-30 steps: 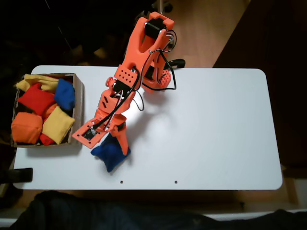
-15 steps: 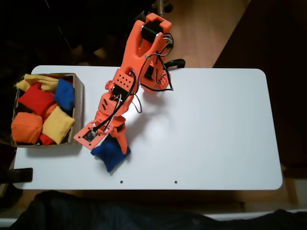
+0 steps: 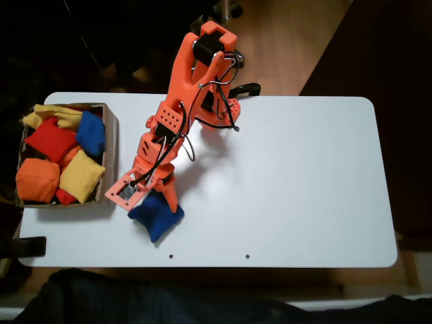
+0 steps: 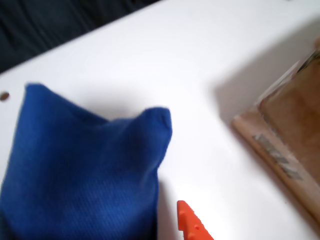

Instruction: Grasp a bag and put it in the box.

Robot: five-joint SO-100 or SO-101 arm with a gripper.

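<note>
The gripper (image 3: pixel 162 202) is down over the upper edge of the blue beanbag (image 3: pixel 156 217), which lies on the white worktop (image 3: pixel 304 175) just right of the cardboard box (image 3: pixel 111 145) in the fixed view. One orange finger runs down the bag's right side; the other is hidden under the wrist plate. In the wrist view an orange fingertip (image 4: pixel 192 225) shows beside the bag's (image 4: pixel 85 175) right edge, close to the fabric, with a sliver of worktop between. The gripper looks open around the bag and has hold of nothing as far as I can judge; whether the far finger touches the cloth I cannot tell. So the task seems to be at the grasp itself: the reach is made, but the bag rests flat on the worktop, not lifted. The closing, the lift, the short carry left and the drop are all left to do. The box, its wall (image 4: pixel 285 150) near in the wrist view, already holds red, orange, yellow and another blue beanbag (image 3: pixel 90 133).
</note>
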